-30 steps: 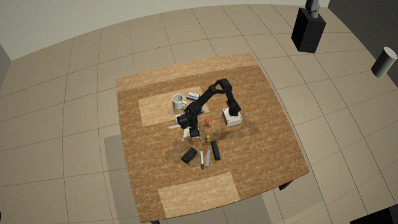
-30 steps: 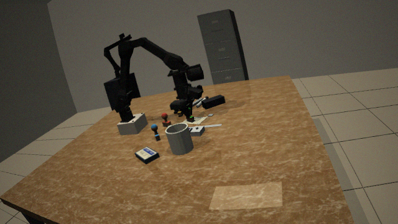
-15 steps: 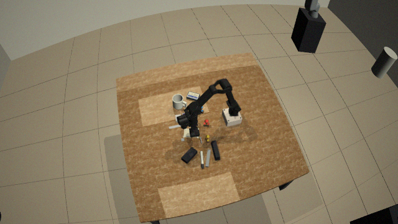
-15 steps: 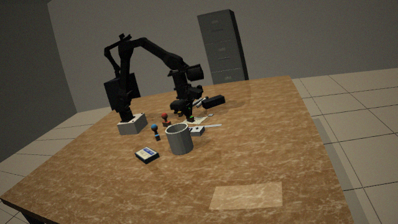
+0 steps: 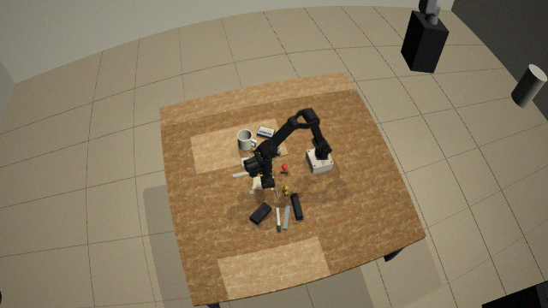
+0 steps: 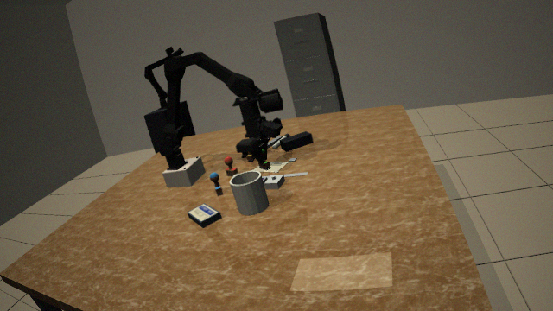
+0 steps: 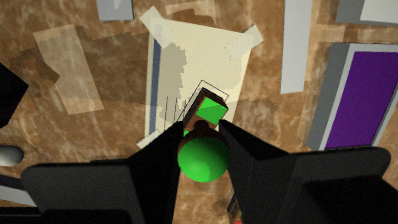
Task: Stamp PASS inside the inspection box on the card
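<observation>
The green-knobbed stamp (image 7: 204,160) (image 6: 266,163) is held upright between the fingers of my gripper (image 7: 200,126), which is shut on it. Its dark rectangular base, with a green patch on top, is over the lower part of the cream card (image 7: 210,50) (image 6: 280,167) (image 5: 257,183). The thin outline of the inspection box (image 7: 215,87) shows around the far end of the base; the rest is hidden. I cannot tell whether the base touches the card, or whether a print lies under it. A purple ink pad (image 7: 361,95) in a grey case lies right of the card in the wrist view.
Red (image 5: 284,168) (image 6: 228,161), yellow (image 5: 286,188) and blue (image 6: 214,176) knobbed stamps stand nearby. A grey mug (image 5: 245,140) (image 6: 251,194), a labelled box (image 5: 266,131) (image 6: 204,215), a pale strip (image 7: 296,45), a marker (image 5: 278,218) and black blocks (image 5: 260,213) (image 5: 296,207) surround the card.
</observation>
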